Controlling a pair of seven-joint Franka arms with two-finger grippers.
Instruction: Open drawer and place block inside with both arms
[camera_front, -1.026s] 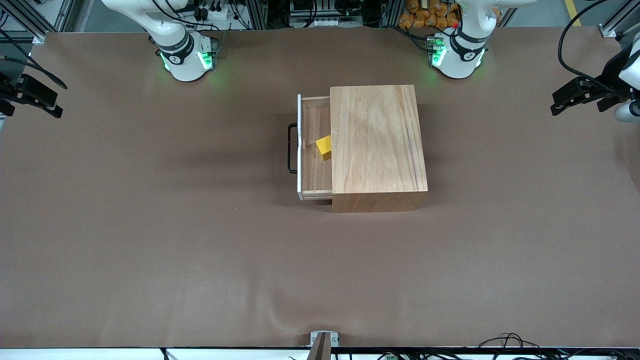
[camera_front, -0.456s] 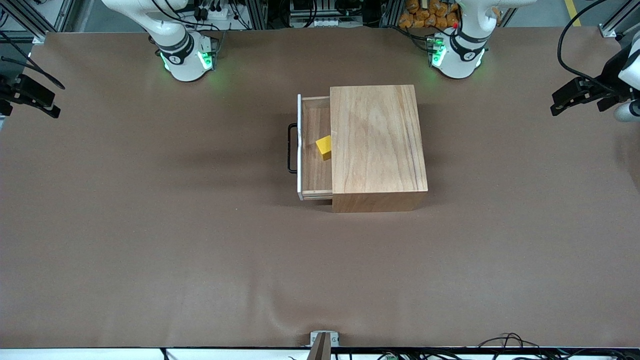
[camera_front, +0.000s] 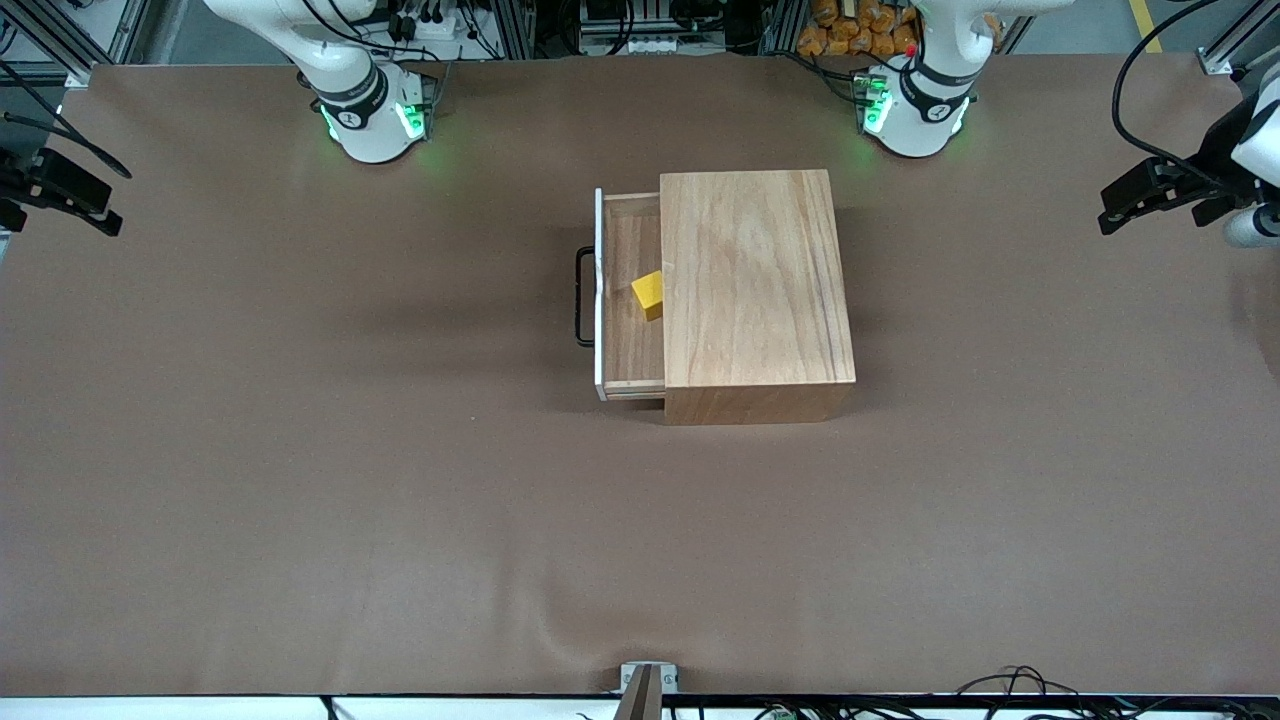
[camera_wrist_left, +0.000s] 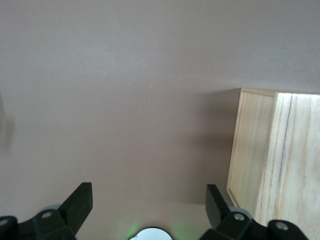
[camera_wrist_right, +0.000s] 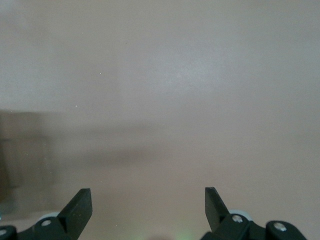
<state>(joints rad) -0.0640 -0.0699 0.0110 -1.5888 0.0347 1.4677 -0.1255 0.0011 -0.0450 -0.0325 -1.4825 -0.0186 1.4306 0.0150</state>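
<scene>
1. The block (camera_front: 648, 293) sits in the drawer (camera_front: 630, 300), right by the edge of the box (camera_front: 755, 290).
2. The drawer is pulled out toward the right arm's end of the table (camera_front: 300, 450). Its handle (camera_front: 581, 297) sticks out in front.
3. The left gripper (camera_wrist_left: 149, 205) hangs in the air over the table near the box. Its fingers are spread wide and hold nothing.
4. The right gripper (camera_wrist_right: 148, 205) hangs over bare table. Its fingers are spread wide too, and it holds nothing.
</scene>
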